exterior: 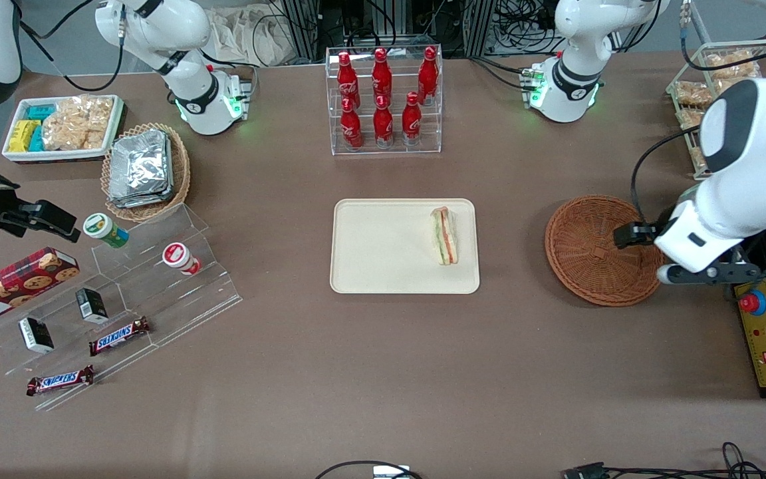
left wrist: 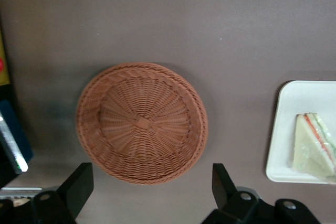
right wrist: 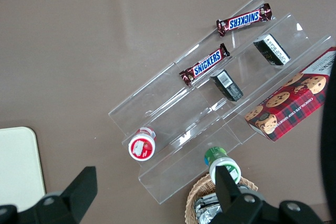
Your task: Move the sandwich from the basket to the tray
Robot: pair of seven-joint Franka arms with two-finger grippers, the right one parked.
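The sandwich (exterior: pixel 445 236), a pale wedge with orange and green filling, lies on the cream tray (exterior: pixel 376 246) at the tray's end nearest the basket. It also shows in the left wrist view as the sandwich (left wrist: pixel 315 145) on the tray (left wrist: pixel 294 103). The round brown wicker basket (exterior: pixel 589 249) (left wrist: pixel 142 121) holds nothing. My left gripper (exterior: pixel 649 256) (left wrist: pixel 151 182) hangs above the basket's rim on the working arm's side. It is open, with nothing between its fingers.
A clear rack of red cola bottles (exterior: pixel 383 100) stands farther from the camera than the tray. A yellow control box with a red stop button (exterior: pixel 765 339) lies beside the basket. Toward the parked arm's end are an acrylic snack shelf (exterior: pixel 124 299) and a foil-packet basket (exterior: pixel 143 169).
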